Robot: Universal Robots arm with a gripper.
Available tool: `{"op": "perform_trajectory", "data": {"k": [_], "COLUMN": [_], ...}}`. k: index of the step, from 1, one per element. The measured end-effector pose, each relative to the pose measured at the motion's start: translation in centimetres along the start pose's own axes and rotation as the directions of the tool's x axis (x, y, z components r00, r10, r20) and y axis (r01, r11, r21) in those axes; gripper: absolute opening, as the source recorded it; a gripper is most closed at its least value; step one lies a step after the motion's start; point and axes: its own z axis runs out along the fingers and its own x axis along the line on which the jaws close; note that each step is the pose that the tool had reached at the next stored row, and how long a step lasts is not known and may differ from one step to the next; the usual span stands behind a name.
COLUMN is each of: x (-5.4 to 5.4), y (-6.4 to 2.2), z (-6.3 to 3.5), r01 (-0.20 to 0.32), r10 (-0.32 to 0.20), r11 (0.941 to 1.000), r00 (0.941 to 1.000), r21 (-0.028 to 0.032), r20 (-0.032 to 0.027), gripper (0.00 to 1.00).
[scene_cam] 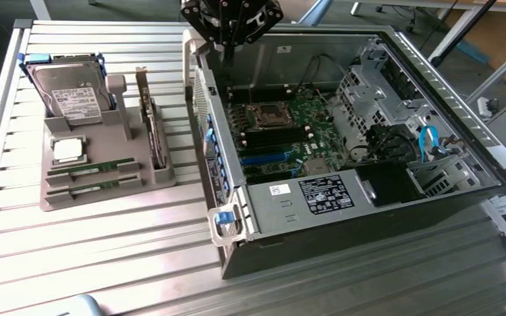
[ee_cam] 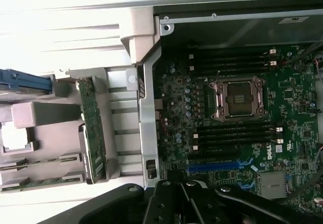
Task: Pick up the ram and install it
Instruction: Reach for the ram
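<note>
Hovering over the open PC case (scene_cam: 323, 247): the gripper (scene_cam: 228, 54) hangs above the case wall on the exterior view's left, near the far corner. Its fingers are pressed together, and I see nothing between them. In the wrist view the gripper (ee_cam: 181, 196) is right over that wall, with the motherboard (ee_cam: 227, 148) on one side and the grey holder (ee_cam: 50, 115) on the other.

Nearest parts inside the case:
- The motherboard (scene_cam: 288, 131) lies flat on the case floor.
- The CPU socket (scene_cam: 265, 115) (ee_cam: 239, 99) has its metal frame showing.
- Black memory slots (ee_cam: 232, 57) run along both sides of the socket.
- A blue slot (scene_cam: 266, 160) (ee_cam: 214, 167) sits further along the board.

The ram (scene_cam: 92, 169) (ee_cam: 43, 160) is outside the case, well apart from the gripper. It stands on edge in a slot at the near end of the grey holder (scene_cam: 103, 199). A second stick (scene_cam: 92, 187) (ee_cam: 30, 183) sits parallel just beside it in its own slot.

Also in the holder:
- The silver processor chip (scene_cam: 66, 150) lies flat just behind the sticks.
- The hard drive (scene_cam: 70, 85), with blue rails, is propped up at the far end.
- A green card (scene_cam: 153, 128) (ee_cam: 93, 128) stands upright along the side nearest the case.

Holder and case both rest on the slatted metal table (scene_cam: 103, 263), close together but not touching.
</note>
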Motion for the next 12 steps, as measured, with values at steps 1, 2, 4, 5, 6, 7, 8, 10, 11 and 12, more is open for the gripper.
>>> {"op": "perform_trajectory", "data": {"k": [1, 2, 4, 5, 6, 7, 8, 10, 11, 12], "x": [0.1, 0.3, 0.5, 0.6, 0.7, 0.8, 0.9, 1.1, 1.3, 1.4], "y": [-0.01, -0.02, -0.04, -0.04, -0.05, -0.06, -0.07, -0.08, -0.09, -0.1], "z": [0.0, -0.01, -0.01, -0.01, -0.02, -0.02, -0.02, -0.03, -0.03, -0.03], "r01": [0.0, 0.0, 0.0, 0.0, 0.0, 0.0, 0.0, 0.0, 0.0, 0.0], "r10": [0.0, 0.0, 0.0, 0.0, 0.0, 0.0, 0.0, 0.0, 0.0, 0.0], "r11": [1.0, 1.0, 1.0, 1.0, 1.0, 1.0, 1.0, 1.0, 1.0, 1.0], "r00": [1.0, 1.0, 1.0, 1.0, 1.0, 1.0, 1.0, 1.0, 1.0, 1.0], "r21": [-0.0001, 0.0, -0.0001, -0.0001, 0.0, -0.0001, 0.0, 0.0, 0.0, -0.0001], "r20": [0.0, 0.0, 0.0001, 0.0, 0.0, 0.0, 0.0, 0.0, 0.0, 0.0], "gripper": [0.11, 0.11, 0.11, 0.11, 0.11, 0.11, 0.11, 0.11, 0.11, 0.11]}}
